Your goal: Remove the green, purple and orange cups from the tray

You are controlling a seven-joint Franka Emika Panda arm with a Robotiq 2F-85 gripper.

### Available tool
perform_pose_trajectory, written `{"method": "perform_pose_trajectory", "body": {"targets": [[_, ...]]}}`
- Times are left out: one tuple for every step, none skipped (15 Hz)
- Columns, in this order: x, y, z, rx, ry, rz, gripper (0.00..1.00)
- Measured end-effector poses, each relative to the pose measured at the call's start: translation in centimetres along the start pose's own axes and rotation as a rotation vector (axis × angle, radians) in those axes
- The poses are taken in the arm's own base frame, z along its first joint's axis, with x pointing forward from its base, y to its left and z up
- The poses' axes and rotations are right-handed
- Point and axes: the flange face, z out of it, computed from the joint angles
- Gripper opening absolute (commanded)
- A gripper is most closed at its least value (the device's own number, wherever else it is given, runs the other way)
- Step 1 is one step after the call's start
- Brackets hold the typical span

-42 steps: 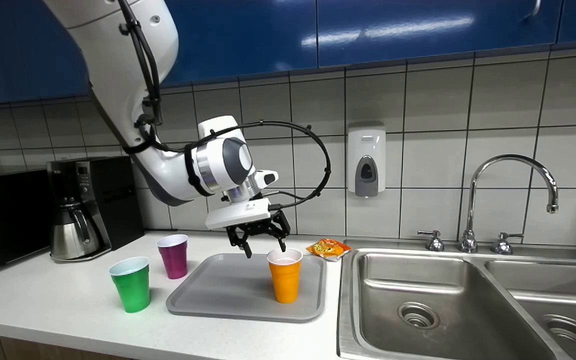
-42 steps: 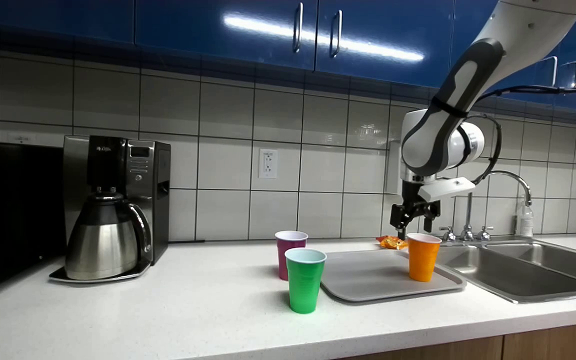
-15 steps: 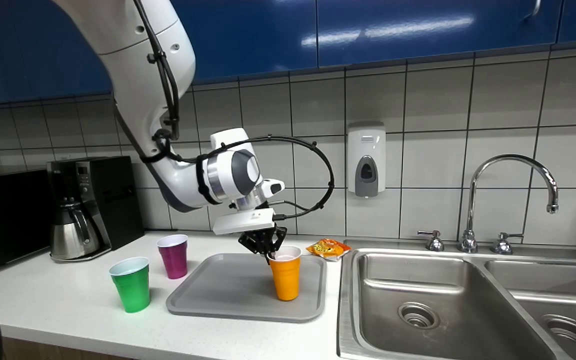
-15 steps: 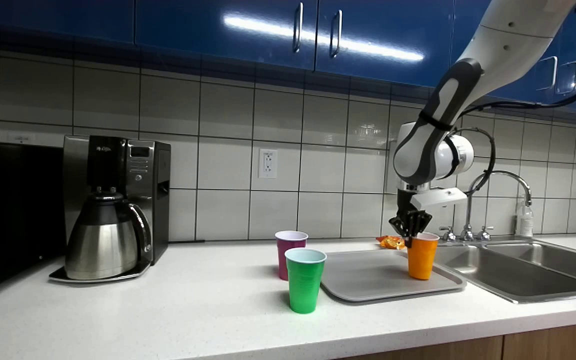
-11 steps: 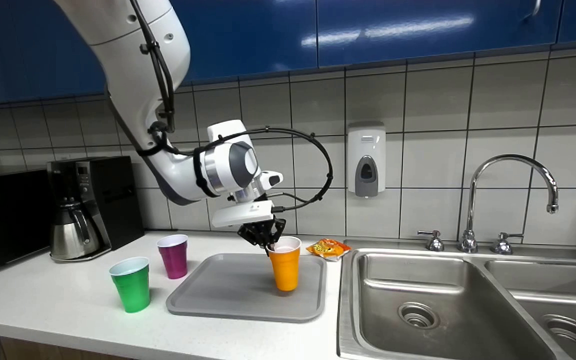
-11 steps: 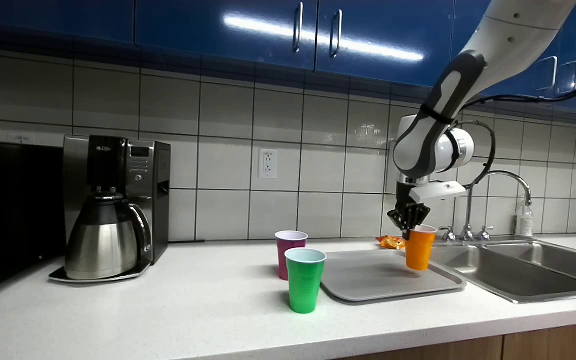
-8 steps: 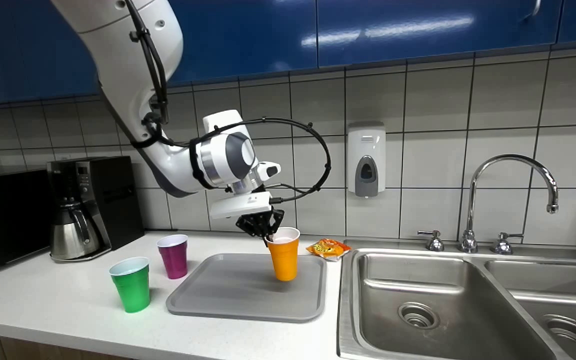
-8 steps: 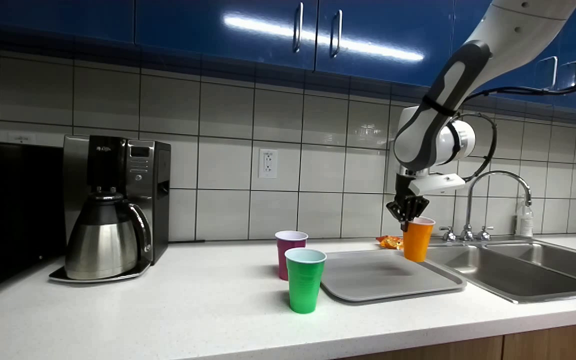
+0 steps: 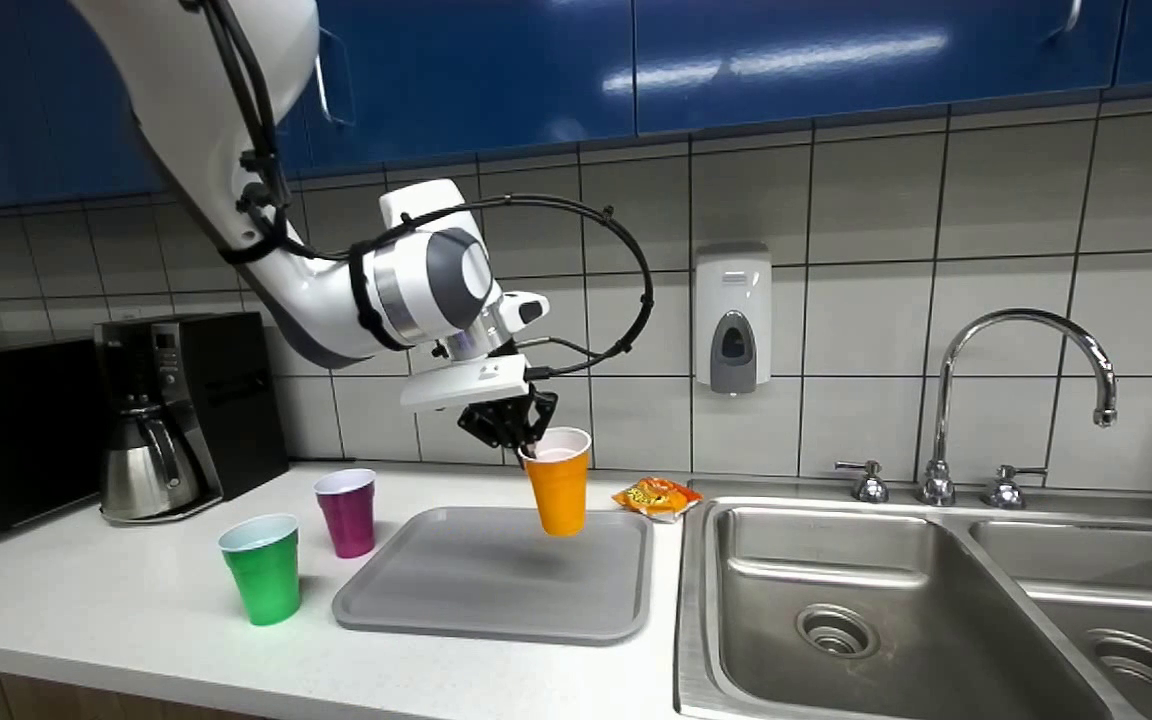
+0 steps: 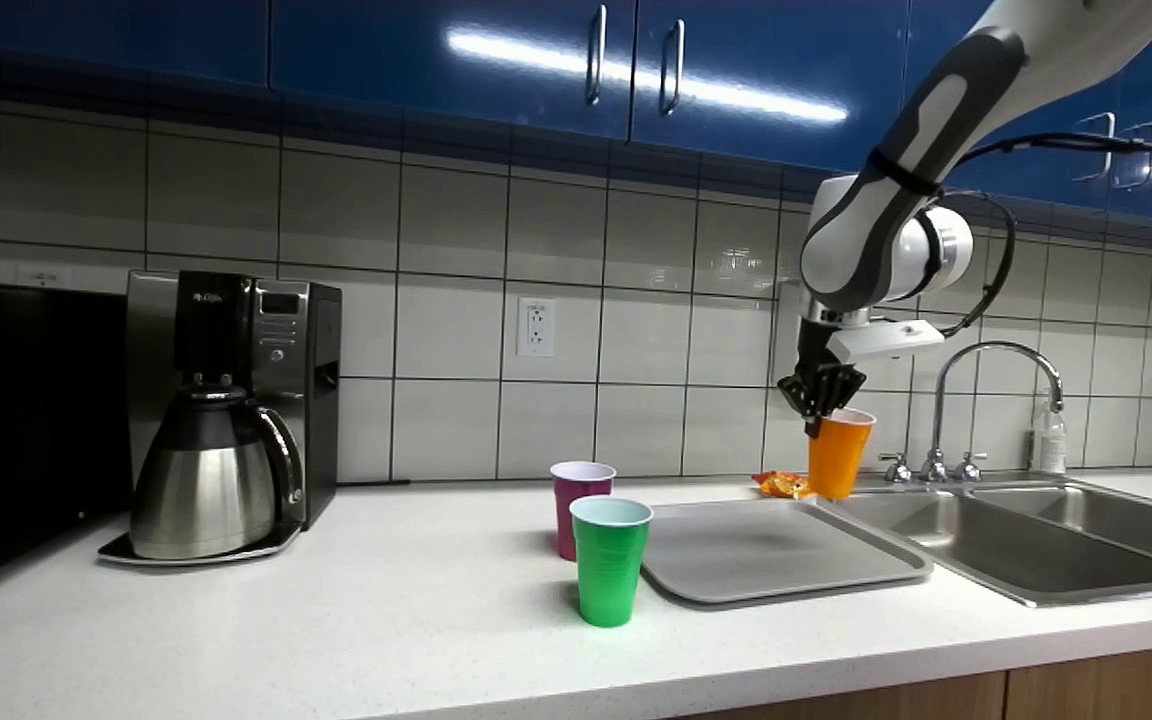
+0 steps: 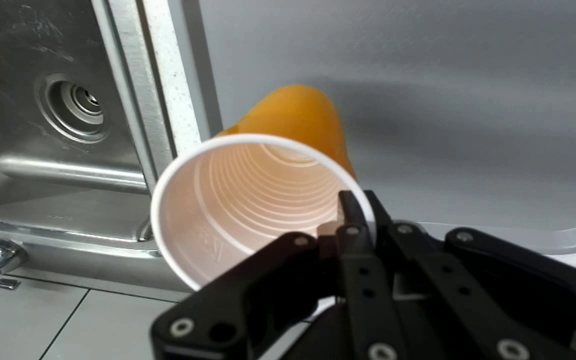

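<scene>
My gripper (image 11: 365, 205) is shut on the near wall of the orange cup (image 11: 298, 112), one finger inside the white rim and one outside. In both exterior views the orange cup (image 9: 561, 495) hangs slightly tilted in the air, above the back right part of the grey tray (image 9: 466, 580). No cup stands on the tray. The green cup (image 9: 266, 580) and the purple cup (image 9: 351, 525) stand upright on the white counter, to the left of the tray. In an exterior view the green cup (image 10: 608, 570) partly covers the purple cup (image 10: 581, 495).
An orange snack packet (image 9: 656, 497) lies behind the tray, by the steel sink (image 9: 836, 560) on the right. The faucet (image 9: 1026, 320) rises behind the basins. A coffee maker (image 10: 236, 400) stands at the left, and a soap dispenser (image 9: 733, 318) hangs on the tiled wall.
The gripper, open above the orange cup at first, came down and shut on its rim. It has since lifted the cup off the tray and moved back slightly. Green and purple cups stayed put.
</scene>
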Motion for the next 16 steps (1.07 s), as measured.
{"method": "perform_pose_trajectory", "body": {"targets": [[-0.3,-0.1,-0.4,0.001,0.001,0.0,0.01],[-0.7,-0.2,-0.8,0.002,0.001,0.0,0.01],[-1.1,-0.2,-1.1,0.002,0.0,0.0,0.01],[-1.5,-0.3,-1.5,0.003,-0.002,0.0,0.01],[-1.8,-0.4,-1.8,0.004,-0.004,0.0,0.01],[-2.2,-0.4,-2.1,0.004,-0.007,0.0,0.01],[-2.6,-0.4,-2.3,0.004,-0.009,0.001,0.01],[-2.9,-0.5,-2.5,0.005,-0.013,0.002,0.01],[-3.3,-0.5,-2.7,0.005,-0.018,0.002,0.01],[-3.7,-0.5,-2.8,0.005,-0.024,0.003,0.01],[-4.0,-0.6,-2.9,0.006,-0.029,0.003,0.01],[-4.4,-0.6,-3.0,0.006,-0.035,0.004,0.01],[-4.7,-0.6,-3.0,0.007,-0.041,0.005,0.01],[-5.0,-0.7,-3.0,0.007,-0.047,0.005,0.01],[-5.3,-0.7,-3.0,0.008,-0.055,0.006,0.01],[-5.6,-0.7,-2.9,0.008,-0.062,0.006,0.01]]}}
